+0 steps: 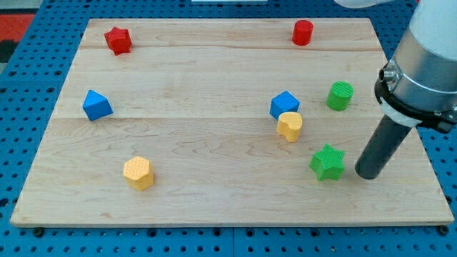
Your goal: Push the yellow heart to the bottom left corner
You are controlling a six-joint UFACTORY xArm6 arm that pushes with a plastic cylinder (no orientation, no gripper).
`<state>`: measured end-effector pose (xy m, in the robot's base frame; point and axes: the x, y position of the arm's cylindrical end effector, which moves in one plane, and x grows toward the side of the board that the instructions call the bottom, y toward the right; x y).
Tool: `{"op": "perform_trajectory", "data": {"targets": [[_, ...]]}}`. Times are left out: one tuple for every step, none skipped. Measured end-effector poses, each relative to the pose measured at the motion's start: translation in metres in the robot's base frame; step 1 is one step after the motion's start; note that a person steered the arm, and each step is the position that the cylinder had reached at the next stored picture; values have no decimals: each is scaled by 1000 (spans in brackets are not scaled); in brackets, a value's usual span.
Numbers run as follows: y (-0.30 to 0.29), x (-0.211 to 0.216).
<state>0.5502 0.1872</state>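
Note:
The yellow heart [290,126] lies right of the board's middle, touching the blue cube [284,105] just above it. My tip [368,173] rests on the board near the right edge, well to the right of and below the heart. A green star [328,162] lies between the tip and the heart, close to the tip's left. The board's bottom left corner [32,213] is far across at the view's left.
A yellow hexagon [138,172] lies at lower left, a blue triangular block [96,106] at left, a red star [118,40] at top left, a red cylinder [303,33] at top right, a green cylinder [340,96] at right. The arm's grey body [425,64] overhangs the right edge.

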Motion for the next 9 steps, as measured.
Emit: {"op": "perform_trajectory", "data": {"targets": [[-2, -5], [-10, -43], [-34, -76], [-75, -92], [-172, -68], [-199, -54], [-273, -54], [-336, -54], [-353, -51]]}}
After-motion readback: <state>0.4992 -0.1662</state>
